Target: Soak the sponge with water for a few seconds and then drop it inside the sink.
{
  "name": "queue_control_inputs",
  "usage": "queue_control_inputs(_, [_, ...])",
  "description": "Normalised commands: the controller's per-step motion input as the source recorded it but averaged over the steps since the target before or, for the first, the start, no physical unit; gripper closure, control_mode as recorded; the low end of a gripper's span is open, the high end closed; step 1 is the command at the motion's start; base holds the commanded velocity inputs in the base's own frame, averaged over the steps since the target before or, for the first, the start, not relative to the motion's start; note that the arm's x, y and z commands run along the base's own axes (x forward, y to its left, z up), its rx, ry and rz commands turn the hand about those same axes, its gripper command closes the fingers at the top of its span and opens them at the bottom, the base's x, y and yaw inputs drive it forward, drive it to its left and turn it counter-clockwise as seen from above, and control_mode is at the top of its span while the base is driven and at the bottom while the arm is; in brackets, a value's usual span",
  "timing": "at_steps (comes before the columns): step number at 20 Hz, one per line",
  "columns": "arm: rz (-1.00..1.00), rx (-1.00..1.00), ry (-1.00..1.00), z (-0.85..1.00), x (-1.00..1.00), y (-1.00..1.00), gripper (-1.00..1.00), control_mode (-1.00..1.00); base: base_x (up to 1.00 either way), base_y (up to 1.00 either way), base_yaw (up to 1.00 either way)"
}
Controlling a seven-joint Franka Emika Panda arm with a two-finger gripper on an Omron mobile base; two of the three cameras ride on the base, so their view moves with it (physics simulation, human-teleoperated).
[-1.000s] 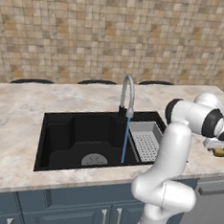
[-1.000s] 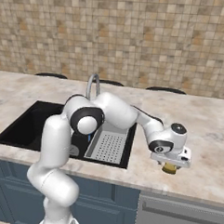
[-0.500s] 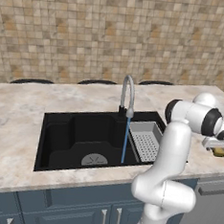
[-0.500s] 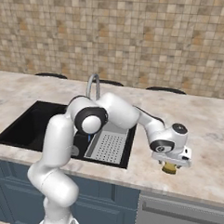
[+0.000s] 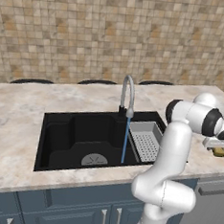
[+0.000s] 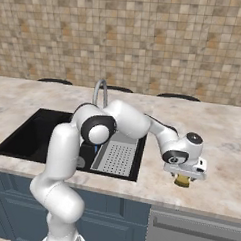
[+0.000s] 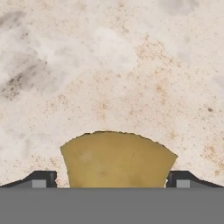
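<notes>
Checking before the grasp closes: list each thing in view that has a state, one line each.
gripper: open, jaws either side of the sponge, low over the counter.
sponge: on the counter right of the sink, between the jaws, not lifted.
faucet: on.
water: running straight down into the sink.
sink: no sponge in it.
strainer tray: in the sink's right end, nothing in it.

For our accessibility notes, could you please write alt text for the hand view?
A yellow-orange sponge lies on a speckled beige stone counter, directly in front of the camera. The open gripper straddles it, one dark fingertip on each side of the sponge.
</notes>
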Motion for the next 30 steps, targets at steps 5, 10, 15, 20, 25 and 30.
queue_control_inputs(5, [0.0,0.0,0.0,0.0,0.0,0.0,1.0,-1.0,0.0,0.0,0.0])
queue_control_inputs(10, [0.0,0.0,0.0,0.0,0.0,0.0,1.0,-1.0,0.0,0.0,0.0])
queue_control_inputs(15, [0.0,0.0,0.0,0.0,0.0,0.0,1.0,-1.0,0.0,0.0,0.0])
queue_control_inputs(20, [0.01,0.01,0.0,-0.02,0.0,0.0,1.0,-1.0,0.0,0.0,0.0])
queue_control_inputs(25, [0.0,-0.01,0.0,0.28,0.0,0.06,1.0,-1.0,0.0,0.0,0.0])
queue_control_inputs(30, [0.0,0.0,0.0,0.63,-0.19,0.13,1.0,-1.0,0.0,0.0,0.0])
